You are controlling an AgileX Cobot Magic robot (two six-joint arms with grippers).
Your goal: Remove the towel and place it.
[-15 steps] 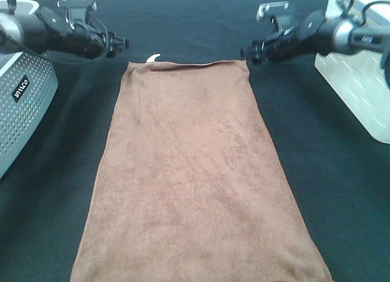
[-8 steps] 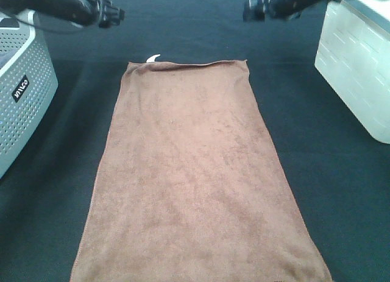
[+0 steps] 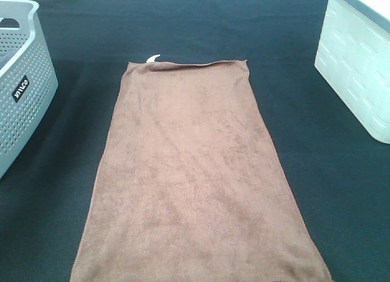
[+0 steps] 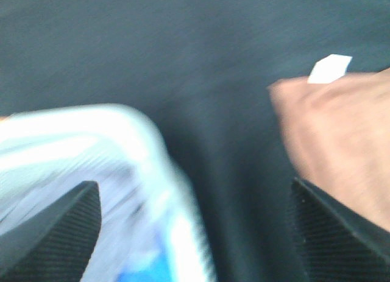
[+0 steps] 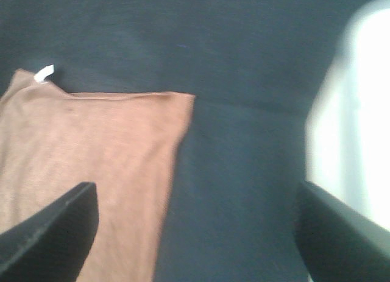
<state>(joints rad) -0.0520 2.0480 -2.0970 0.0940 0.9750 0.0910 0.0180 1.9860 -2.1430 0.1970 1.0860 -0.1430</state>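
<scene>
The brown towel (image 3: 195, 178) lies flat and spread out on the black table cloth (image 3: 183, 26), its small white tag (image 3: 152, 58) at the far left corner. Neither arm shows in the exterior high view. In the left wrist view my left gripper (image 4: 195, 233) is open and empty, high above the table, with the towel's tagged corner (image 4: 341, 130) on one side and the grey basket's rim (image 4: 91, 136) on the other. In the right wrist view my right gripper (image 5: 195, 233) is open and empty above the towel's far edge (image 5: 91, 154).
A grey perforated basket (image 3: 18, 87) stands at the left edge. A white ribbed bin (image 3: 359, 69) stands at the right edge and shows blurred in the right wrist view (image 5: 353, 111). Black cloth covers the table around the towel.
Both arms have pulled up and back from the towel's far corners and left the exterior high view. The towel has not moved.
</scene>
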